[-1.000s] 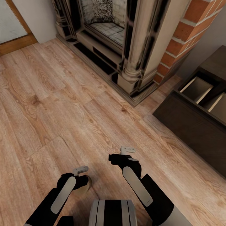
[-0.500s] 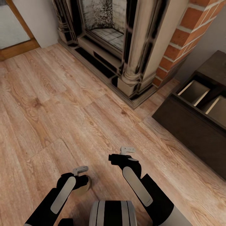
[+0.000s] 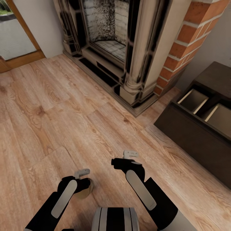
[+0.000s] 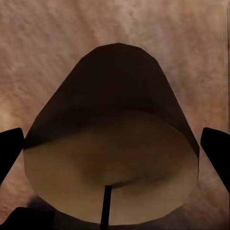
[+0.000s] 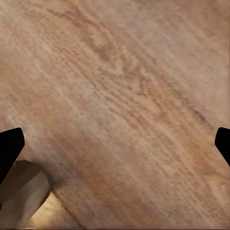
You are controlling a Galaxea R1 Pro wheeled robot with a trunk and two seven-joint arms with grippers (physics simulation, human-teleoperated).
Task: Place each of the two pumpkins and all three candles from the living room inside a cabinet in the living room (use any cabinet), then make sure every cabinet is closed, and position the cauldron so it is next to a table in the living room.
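Tan candle (image 4: 112, 177) sits gripped in the left pincer (image 3: 84, 183); the right pincer (image 5: 115, 143) is open, empty. Approach the cabinet (image 3: 195, 134) at two o'clock slowly, I think.

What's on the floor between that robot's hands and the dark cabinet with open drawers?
Nothing: the head view shows bare wooden floor between the right gripper and the cabinet.

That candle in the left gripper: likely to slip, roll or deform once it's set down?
The candle looks like a stubby, rigid cylinder, so probably no deforming. Its smooth sides may slip between the left gripper fingers. Flat-ended, it should stand stably; on its side it would likely roll.
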